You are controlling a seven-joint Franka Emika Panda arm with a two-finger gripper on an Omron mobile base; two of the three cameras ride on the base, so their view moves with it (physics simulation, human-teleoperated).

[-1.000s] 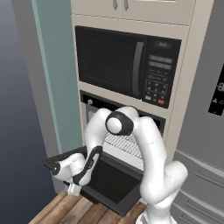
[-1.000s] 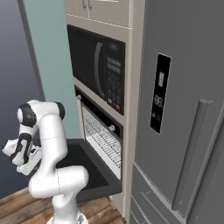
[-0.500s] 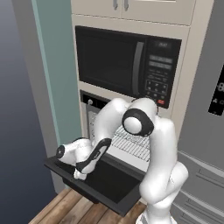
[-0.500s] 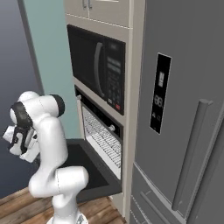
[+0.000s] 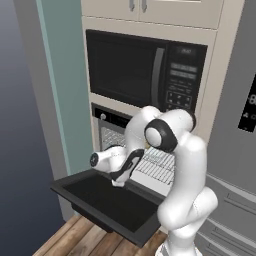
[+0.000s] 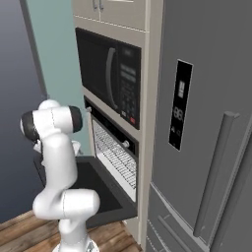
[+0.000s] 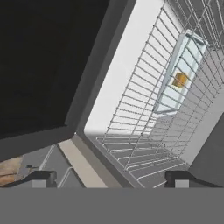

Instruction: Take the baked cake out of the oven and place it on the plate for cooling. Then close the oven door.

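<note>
The oven (image 5: 153,168) stands open below the microwave, and its wire racks (image 7: 144,105) are in plain sight. Its oven door (image 5: 111,201) lies dropped flat, black, in front of the cavity (image 6: 100,182). In the hand view the door (image 7: 39,57) takes up the upper left. Deep on a rack sits a pale tray (image 7: 177,76) with the small orange-brown cake (image 7: 180,80) on it. My gripper (image 5: 119,180) hangs just above the door's inner edge, at the oven mouth. It is open (image 7: 109,179), with nothing between the fingertips (image 7: 41,177). The plate is out of view.
The black microwave (image 5: 140,70) with its keypad is right above the oven. A grey fridge (image 6: 206,123) fills the right side. A teal wall panel (image 5: 62,90) borders the oven on the left. Wooden floor (image 5: 65,240) lies under the open door.
My arm has swung right, carrying the gripper from the door's left edge to the oven mouth. The door stays down.
</note>
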